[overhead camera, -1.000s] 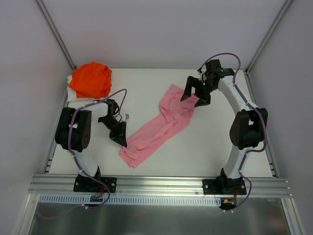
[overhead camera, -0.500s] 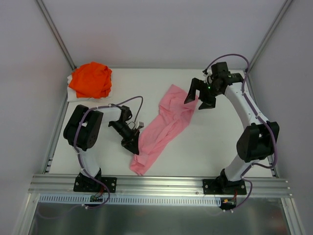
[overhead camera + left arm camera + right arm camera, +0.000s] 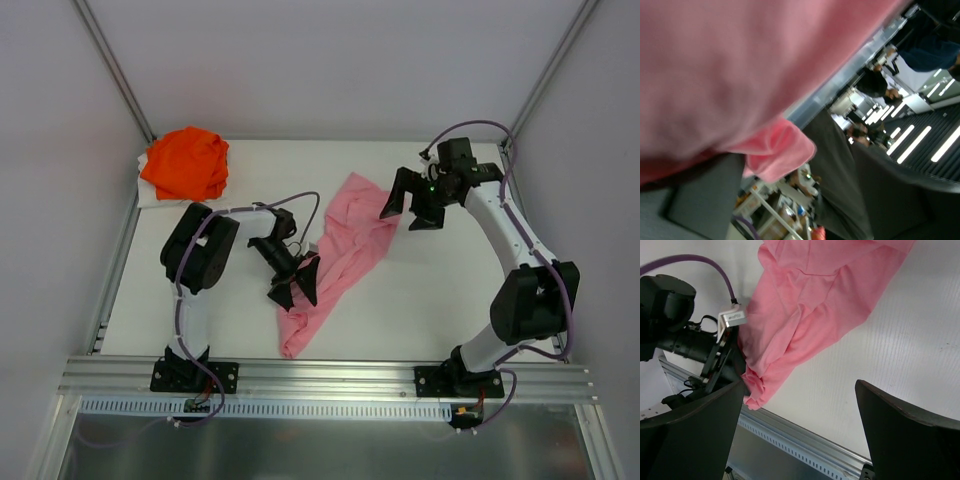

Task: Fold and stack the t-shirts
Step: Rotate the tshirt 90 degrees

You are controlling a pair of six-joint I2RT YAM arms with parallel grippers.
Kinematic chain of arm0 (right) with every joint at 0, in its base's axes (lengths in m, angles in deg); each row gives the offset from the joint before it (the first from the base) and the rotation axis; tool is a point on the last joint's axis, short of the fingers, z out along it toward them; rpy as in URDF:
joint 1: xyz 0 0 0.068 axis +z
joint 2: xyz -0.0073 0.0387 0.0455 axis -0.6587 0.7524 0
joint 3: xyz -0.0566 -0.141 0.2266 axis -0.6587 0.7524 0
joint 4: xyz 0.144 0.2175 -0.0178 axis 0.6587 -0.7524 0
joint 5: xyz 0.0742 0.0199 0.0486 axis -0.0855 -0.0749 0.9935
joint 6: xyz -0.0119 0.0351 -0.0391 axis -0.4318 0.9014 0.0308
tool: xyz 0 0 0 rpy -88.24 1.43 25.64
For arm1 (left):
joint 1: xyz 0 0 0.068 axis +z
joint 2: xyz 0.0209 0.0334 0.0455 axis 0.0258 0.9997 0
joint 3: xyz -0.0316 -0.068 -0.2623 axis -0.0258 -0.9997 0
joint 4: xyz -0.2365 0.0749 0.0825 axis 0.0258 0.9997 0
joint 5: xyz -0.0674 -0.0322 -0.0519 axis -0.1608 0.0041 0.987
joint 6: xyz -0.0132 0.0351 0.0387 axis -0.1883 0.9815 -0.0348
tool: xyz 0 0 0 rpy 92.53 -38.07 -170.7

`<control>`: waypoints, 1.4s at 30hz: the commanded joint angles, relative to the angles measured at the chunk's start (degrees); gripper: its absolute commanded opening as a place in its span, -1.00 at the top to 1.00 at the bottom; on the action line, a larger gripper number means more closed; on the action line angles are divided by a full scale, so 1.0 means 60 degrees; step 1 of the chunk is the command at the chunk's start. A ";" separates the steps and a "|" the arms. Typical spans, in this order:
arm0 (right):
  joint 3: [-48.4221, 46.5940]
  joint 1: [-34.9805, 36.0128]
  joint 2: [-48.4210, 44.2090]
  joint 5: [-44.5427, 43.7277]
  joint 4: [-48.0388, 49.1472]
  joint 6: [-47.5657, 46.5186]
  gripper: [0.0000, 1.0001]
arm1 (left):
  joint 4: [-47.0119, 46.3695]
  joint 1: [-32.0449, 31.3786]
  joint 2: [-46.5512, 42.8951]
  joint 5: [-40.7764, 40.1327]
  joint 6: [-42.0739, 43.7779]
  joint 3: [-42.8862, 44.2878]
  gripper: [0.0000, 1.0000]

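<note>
Left gripper (image 3: 297, 290) is resting on the pink shirt's (image 3: 350, 235) left edge, fingers (image 3: 840, 190) apart, maybe around a fold (image 3: 777, 152). Right gripper (image 3: 407, 210) is hovering wide open beside the long shirt's far end.

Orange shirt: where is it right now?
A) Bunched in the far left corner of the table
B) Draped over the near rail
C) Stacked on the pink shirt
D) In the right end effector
A: the orange shirt lies bunched in the far left corner of the table, well apart from the pink shirt, which lies mid-table.
</note>
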 commanded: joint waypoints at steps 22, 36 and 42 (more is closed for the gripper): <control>-0.0076 -0.0321 0.1895 -0.0075 0.1289 -0.0246 -0.99 | -0.0117 0.1160 -0.5306 -0.4514 -0.0867 0.1212 -0.97; -0.0762 -0.0820 0.3593 -0.0194 0.1875 -0.0056 -0.99 | -0.2753 0.1190 -0.7782 -0.6025 -0.1029 0.0451 -0.97; -0.2140 -0.0820 0.4734 0.0100 0.1743 0.0134 -0.99 | -0.3384 0.1190 -0.8207 -0.6084 -0.1058 0.0158 -0.97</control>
